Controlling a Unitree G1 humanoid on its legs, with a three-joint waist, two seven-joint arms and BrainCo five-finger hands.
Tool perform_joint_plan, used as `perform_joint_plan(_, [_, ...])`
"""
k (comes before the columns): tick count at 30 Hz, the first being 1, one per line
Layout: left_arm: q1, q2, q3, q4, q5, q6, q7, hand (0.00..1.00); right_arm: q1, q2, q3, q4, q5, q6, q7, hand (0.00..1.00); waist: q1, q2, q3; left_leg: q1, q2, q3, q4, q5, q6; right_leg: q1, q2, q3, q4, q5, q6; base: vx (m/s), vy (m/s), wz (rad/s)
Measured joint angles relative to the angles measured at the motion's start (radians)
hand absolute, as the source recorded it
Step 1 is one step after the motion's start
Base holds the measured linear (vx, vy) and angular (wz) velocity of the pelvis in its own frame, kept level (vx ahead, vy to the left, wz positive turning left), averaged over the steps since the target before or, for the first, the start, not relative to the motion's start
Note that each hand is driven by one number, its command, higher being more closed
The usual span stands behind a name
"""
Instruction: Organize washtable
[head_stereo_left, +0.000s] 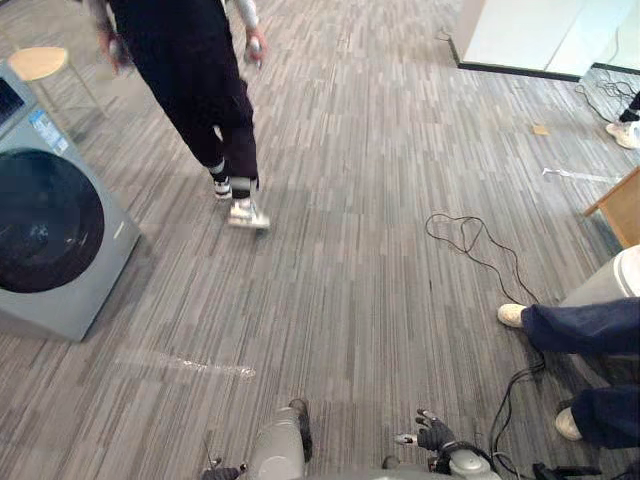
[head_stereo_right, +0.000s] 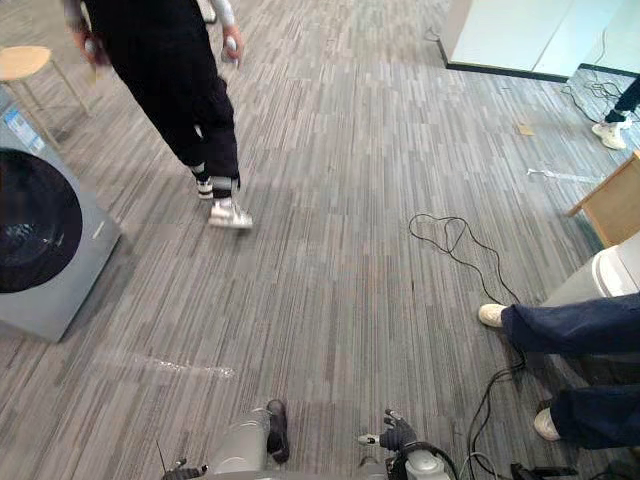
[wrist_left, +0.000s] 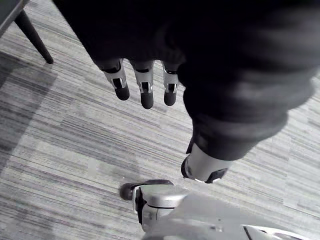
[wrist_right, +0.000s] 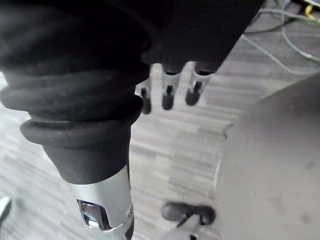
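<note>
The left hand (wrist_left: 146, 92) and right hand (wrist_right: 168, 95) are hanging over the carpet (head_stereo_left: 350, 250), fingers straight, gripping nothing; a person (head_stereo_left: 190, 70) is walking near a washing machine (head_stereo_left: 50, 240).

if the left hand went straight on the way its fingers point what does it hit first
Most likely the grey carpet floor: the left hand hangs with straight fingers aimed down at it, with nothing between as far as the wrist view shows.

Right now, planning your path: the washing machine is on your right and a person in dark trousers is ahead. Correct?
No: the washing machine is on the left, as the left eye view shows. The person in dark trousers is ahead.
</note>
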Motion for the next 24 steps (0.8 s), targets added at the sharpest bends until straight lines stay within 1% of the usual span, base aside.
perform_joint_plan(1, [0.002, 0.007, 0.0, 0.002, 0.0, 0.001, -0.001, 0.0, 0.001, 0.006, 0.0, 0.005, -0.001, 0.002, 0.0, 0.0, 0.003, -0.016, -0.009, -0.001, -0.014, 0.008, 0.022, -0.018, 0.028, -0.023, -0.02, 0.007, 0.069, -0.031, 0.014, 0.43, 0.31, 0.3])
perform_joint_plan(2, [0.011, 0.018, 0.0, 0.007, 0.0, 0.001, -0.002, 0.0, 0.002, 0.017, 0.0, 0.018, -0.003, 0.003, 0.001, 0.0, 0.003, -0.027, -0.015, 0.007, -0.041, 0.017, 0.036, -0.043, 0.051, -0.052, -0.052, 0.02, 0.164, -0.061, 0.042, 0.41, 0.217, 0.25])
perform_joint_plan(3, [0.028, 0.031, 0.0, 0.011, -0.001, 0.002, -0.002, 0.0, 0.012, 0.04, -0.016, 0.022, 0.001, 0.002, 0.002, 0.0, 0.001, -0.064, -0.032, 0.067, -0.086, 0.03, 0.033, -0.087, 0.066, -0.102, -0.081, 0.061, 0.397, -0.055, 0.075, 0.43, 0.19, 0.24])
perform_joint_plan(4, [0.037, 0.034, -0.001, 0.012, -0.001, 0.002, -0.003, 0.0, 0.021, 0.048, -0.029, 0.021, 0.006, 0.0, 0.004, 0.0, 0.0, -0.066, -0.033, 0.096, -0.1, 0.03, 0.025, -0.1, 0.07, -0.123, -0.08, 0.07, 0.494, -0.024, 0.096, 0.38, 0.121, 0.17])
perform_joint_plan(5, [0.042, 0.04, -0.001, 0.011, -0.001, 0.003, -0.005, 0.0, 0.028, 0.056, -0.042, 0.016, 0.015, -0.002, 0.004, 0.0, 0.0, -0.078, -0.035, 0.156, -0.125, 0.032, -0.003, -0.113, 0.077, -0.143, -0.08, 0.077, 0.604, 0.048, 0.097, 0.47, 0.114, 0.14])
perform_joint_plan(6, [0.046, 0.045, -0.015, 0.009, -0.001, 0.004, -0.013, 0.0, 0.045, 0.055, -0.054, -0.008, 0.034, -0.003, 0.008, 0.0, -0.004, -0.074, -0.036, 0.246, -0.151, 0.016, -0.063, -0.121, 0.089, -0.17, -0.081, 0.077, 0.734, 0.133, 0.086, 0.48, 0.105, 0.15])
perform_joint_plan(7, [0.044, 0.047, -0.027, 0.003, -0.001, 0.005, -0.015, 0.0, 0.048, 0.057, -0.064, -0.015, 0.036, -0.004, 0.011, 0.0, -0.006, -0.074, -0.035, 0.279, -0.158, 0.011, -0.093, -0.12, 0.09, -0.192, -0.078, 0.065, 0.783, 0.122, 0.067, 0.57, 0.098, 0.18])
perform_joint_plan(8, [0.037, 0.048, -0.032, -0.006, -0.001, 0.004, -0.017, 0.0, 0.051, 0.057, -0.079, -0.02, 0.043, -0.007, 0.018, 0.0, -0.01, -0.074, -0.035, 0.327, -0.167, 0.004, -0.141, -0.112, 0.101, -0.227, -0.075, 0.03, 0.828, 0.085, 0.007, 0.47, 0.038, 0.19])
perform_joint_plan(9, [0.026, 0.05, -0.036, -0.008, -0.002, 0.003, -0.017, 0.0, 0.049, 0.057, -0.095, -0.024, 0.046, -0.017, 0.018, 0.0, -0.029, -0.07, -0.036, 0.382, -0.17, -0.01, -0.196, -0.105, 0.103, -0.265, -0.064, -0.034, 0.826, 0.024, -0.052, 0.54, 0.029, 0.23])
perform_joint_plan(11, [0.003, 0.054, -0.037, -0.007, -0.002, 0.001, -0.016, 0.0, 0.05, 0.056, -0.114, -0.042, 0.056, -0.033, 0.019, 0.0, -0.058, -0.063, -0.034, 0.459, -0.168, -0.031, -0.264, -0.1, 0.098, -0.321, -0.038, -0.136, 0.731, -0.043, -0.106, 0.45, 0.005, 0.28])
perform_joint_plan(12, [-0.018, 0.05, -0.044, -0.008, -0.001, 0.0, -0.016, 0.0, 0.051, 0.053, -0.119, -0.053, 0.073, -0.043, 0.018, 0.0, -0.071, -0.057, -0.03, 0.507, -0.162, -0.041, -0.301, -0.1, 0.096, -0.365, -0.009, -0.176, 0.626, -0.061, -0.119, 0.52, -0.014, 0.39])
perform_joint_plan(13, [-0.05, 0.047, -0.048, -0.008, 0.0, -0.003, -0.015, 0.0, 0.047, 0.046, -0.137, -0.071, 0.085, -0.045, 0.021, 0.0, -0.081, -0.039, -0.019, 0.549, -0.148, -0.056, -0.335, -0.102, 0.09, -0.405, 0.022, -0.198, 0.48, -0.055, -0.125, 0.53, -0.019, 0.41])
perform_joint_plan(14, [-0.068, 0.044, -0.052, -0.008, 0.0, -0.007, -0.015, 0.0, 0.044, 0.045, -0.146, -0.082, 0.088, -0.044, 0.022, 0.0, -0.085, -0.028, -0.012, 0.566, -0.139, -0.062, -0.346, -0.105, 0.077, -0.425, 0.036, -0.199, 0.397, -0.041, -0.122, 0.55, -0.033, 0.53])
perform_joint_plan(15, [-0.094, 0.04, -0.08, -0.01, 0.003, -0.015, -0.013, 0.0, 0.04, 0.037, -0.158, -0.1, 0.092, -0.044, 0.022, 0.0, -0.087, -0.01, 0.002, 0.599, -0.12, -0.069, -0.359, -0.113, 0.041, -0.457, 0.052, -0.191, 0.207, 0.043, -0.116, 0.44, -0.041, 0.44])
perform_joint_plan(16, [-0.103, 0.037, -0.087, -0.014, 0.006, -0.019, -0.013, 0.0, 0.039, 0.033, -0.159, -0.105, 0.092, -0.042, 0.022, 0.0, -0.088, -0.006, 0.007, 0.619, -0.115, -0.068, -0.367, -0.117, 0.023, -0.466, 0.057, -0.189, 0.109, 0.093, -0.111, 0.71, -0.097, 0.42])
perform_joint_plan(17, [-0.106, 0.031, -0.085, -0.028, 0.008, -0.028, -0.012, 0.0, 0.039, 0.035, -0.17, -0.108, 0.093, -0.038, 0.022, 0.0, -0.085, -0.009, 0.01, 0.665, -0.111, -0.067, -0.383, -0.129, -0.014, -0.471, 0.068, -0.18, -0.034, 0.17, -0.12, 0.77, -0.146, 0.26])
perform_joint_plan(18, [-0.088, 0.026, -0.07, -0.028, 0.009, -0.031, -0.012, 0.0, 0.041, 0.044, -0.18, -0.107, 0.094, -0.037, 0.017, 0.0, -0.085, -0.013, 0.01, 0.727, -0.105, -0.071, -0.381, -0.15, -0.052, -0.469, 0.078, -0.165, -0.064, 0.195, -0.138, 0.82, -0.175, 0.2])
perform_joint_plan(19, [-0.076, 0.024, -0.06, -0.028, 0.011, -0.032, -0.012, 0.0, 0.043, 0.046, -0.18, -0.107, 0.093, -0.035, 0.017, 0.0, -0.088, -0.018, 0.007, 0.753, -0.101, -0.074, -0.369, -0.16, -0.069, -0.466, 0.085, -0.158, -0.061, 0.209, -0.159, 0.79, -0.203, 0.17])
perform_joint_plan(20, [-0.063, 0.013, -0.031, -0.025, 0.03, -0.031, -0.014, 0.0, 0.04, 0.043, -0.189, -0.113, 0.093, -0.03, 0.024, 0.0, -0.093, 0.0, 0.004, 0.769, -0.073, -0.092, -0.328, -0.165, -0.083, -0.48, 0.105, -0.12, 0.0, 0.352, -0.21, 0.84, -0.239, 0.2])
perform_joint_plan(21, [-0.05, -0.008, 0.017, -0.025, 0.039, -0.03, -0.017, 0.0, 0.039, 0.049, -0.218, -0.125, 0.096, -0.029, 0.026, 0.0, -0.097, 0.01, -0.002, 0.759, -0.029, -0.103, -0.26, -0.132, -0.138, -0.487, 0.132, -0.113, 0.071, 0.382, -0.223, 0.82, -0.246, 0.21])
perform_joint_plan(22, [-0.043, -0.022, 0.042, -0.025, 0.04, -0.029, -0.018, 0.0, 0.039, 0.05, -0.231, -0.129, 0.102, -0.028, 0.026, 0.0, -0.1, 0.024, -0.003, 0.747, -0.008, -0.106, -0.215, -0.102, -0.158, -0.481, 0.15, -0.119, 0.1, 0.364, -0.207, 0.8, -0.249, 0.04])
perform_joint_plan(23, [-0.023, -0.043, 0.081, -0.023, 0.042, -0.026, -0.02, 0.0, 0.039, 0.045, -0.237, -0.126, 0.101, -0.017, 0.023, 0.0, -0.1, 0.054, -0.009, 0.694, 0.027, -0.114, -0.087, 0.015, -0.098, -0.46, 0.179, -0.135, 0.119, 0.32, -0.209, 0.78, -0.232, -0.06])
perform_joint_plan(24, [-0.017, -0.06, 0.144, -0.025, 0.04, -0.02, -0.026, 0.0, 0.04, 0.041, -0.235, -0.129, 0.103, -0.007, 0.021, 0.0, -0.105, 0.051, -0.008, 0.619, 0.058, -0.112, 0.086, 0.22, -0.024, -0.393, 0.199, -0.139, 0.094, 0.277, -0.211, 0.79, -0.217, -0.16])
